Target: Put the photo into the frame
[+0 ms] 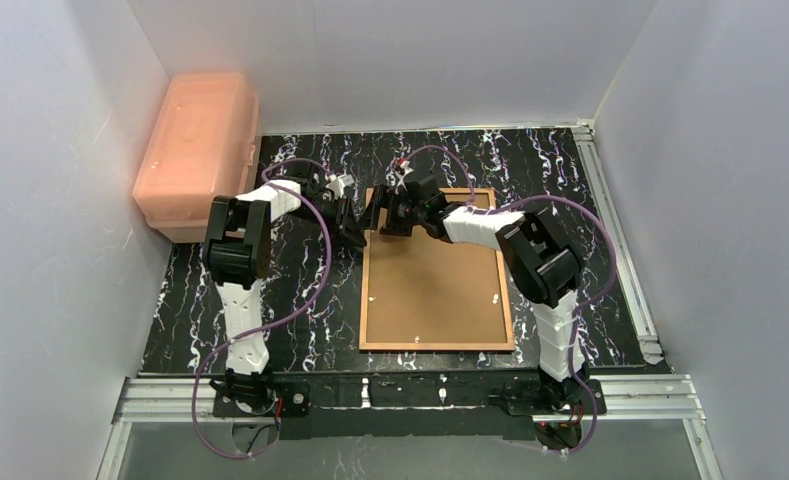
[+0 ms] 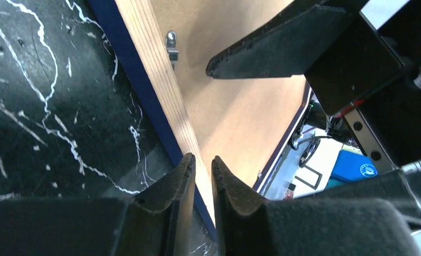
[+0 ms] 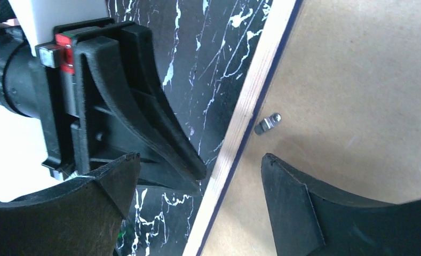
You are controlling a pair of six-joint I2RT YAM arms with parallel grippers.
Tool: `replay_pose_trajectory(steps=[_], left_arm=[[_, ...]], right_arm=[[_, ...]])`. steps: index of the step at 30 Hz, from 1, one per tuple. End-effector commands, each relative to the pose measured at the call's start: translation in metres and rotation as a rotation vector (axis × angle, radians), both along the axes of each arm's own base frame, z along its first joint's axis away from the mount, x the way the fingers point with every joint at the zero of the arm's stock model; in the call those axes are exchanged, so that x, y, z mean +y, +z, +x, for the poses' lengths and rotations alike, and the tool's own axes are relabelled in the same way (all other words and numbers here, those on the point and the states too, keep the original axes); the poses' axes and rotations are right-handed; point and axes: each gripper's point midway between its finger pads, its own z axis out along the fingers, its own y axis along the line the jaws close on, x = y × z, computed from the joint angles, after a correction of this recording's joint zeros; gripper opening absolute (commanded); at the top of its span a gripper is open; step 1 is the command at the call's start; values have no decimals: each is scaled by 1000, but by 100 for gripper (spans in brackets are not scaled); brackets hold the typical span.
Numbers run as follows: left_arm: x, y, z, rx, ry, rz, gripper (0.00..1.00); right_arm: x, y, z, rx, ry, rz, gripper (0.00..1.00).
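Note:
The frame (image 1: 435,347) lies face down on the black marbled table, its brown backing board (image 1: 435,280) facing up. The photo is hidden. In the left wrist view its wood rim (image 2: 160,80) and navy edge run diagonally. My left gripper (image 2: 203,160) hovers over that rim near the far left corner. Its jaws stand a narrow slit apart, with nothing between them. My right gripper (image 3: 200,160) is wide open, straddling the same rim (image 3: 245,117): one finger over the table, one over the board. A small metal clip (image 3: 267,124) sits on the board just inside the rim.
A pink plastic box (image 1: 195,150) stands at the far left against the wall. Aluminium rails (image 1: 620,240) run along the right and near sides. White walls enclose the table. Both grippers (image 1: 370,215) crowd together at the frame's far left corner.

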Motion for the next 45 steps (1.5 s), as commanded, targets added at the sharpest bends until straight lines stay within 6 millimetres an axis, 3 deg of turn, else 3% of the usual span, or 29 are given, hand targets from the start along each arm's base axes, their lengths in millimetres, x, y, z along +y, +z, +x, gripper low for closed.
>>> replay_pose_trajectory(steps=[1, 6, 15, 27, 45], left_arm=[[-8, -12, 1, 54, 7, -4, 17], [-4, -31, -1, 76, 5, 53, 14], [-1, -44, -5, 101, 13, 86, 6], [5, -54, -12, 112, 22, 117, 5], [10, -62, -14, 147, 57, 126, 5]], right_arm=[[15, 9, 10, -34, 9, 40, 91], [16, 3, 12, -27, 3, 38, 91], [20, -2, 14, -16, -2, 47, 90], [20, -11, 15, 4, -68, 23, 88], [29, -7, 20, -28, -111, 88, 87]])
